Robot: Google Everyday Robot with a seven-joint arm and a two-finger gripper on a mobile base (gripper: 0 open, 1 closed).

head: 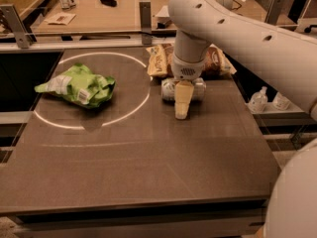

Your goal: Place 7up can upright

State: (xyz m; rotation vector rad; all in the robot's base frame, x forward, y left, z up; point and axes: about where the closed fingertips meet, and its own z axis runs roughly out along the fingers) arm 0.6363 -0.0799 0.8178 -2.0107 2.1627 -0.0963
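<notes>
one item, the 7up can point(168, 89), is laid on its side, long axis run 9 to 3 o'clock, with the gripper point(182, 110) set across its middle, grasp not to be told.

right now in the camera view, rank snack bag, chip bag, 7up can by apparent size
1. green snack bag
2. brown and yellow chip bag, partly behind the arm
3. 7up can, on its side behind the gripper
</notes>
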